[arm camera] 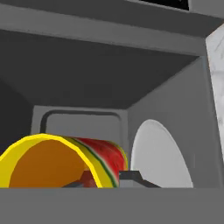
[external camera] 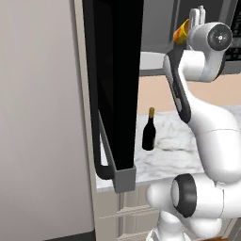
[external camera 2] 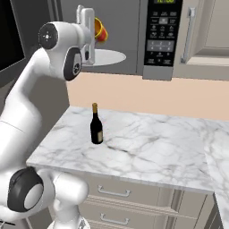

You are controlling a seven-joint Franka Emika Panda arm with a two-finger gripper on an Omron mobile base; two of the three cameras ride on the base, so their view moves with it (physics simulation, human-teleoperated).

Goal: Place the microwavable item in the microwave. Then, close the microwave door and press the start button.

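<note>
Holding the yellow cup [arm camera: 57,164] tilted on its side, the gripper [arm camera: 107,178] reaches into the open microwave [external camera 2: 129,36], just above the white turntable [external camera 2: 107,57]. Only one dark fingertip [arm camera: 131,176] shows clearly in the hand view; the cup hides the other, and most of the cup shows beside the arm's wrist from the left base camera. The door [external camera: 115,89] stands swung wide open, its bar handle [external camera: 101,146] facing out. Below, a wine bottle [external camera 2: 96,125] stands upright on the marble counter [external camera 2: 152,147], above pale drawers [external camera 2: 116,197].
</note>
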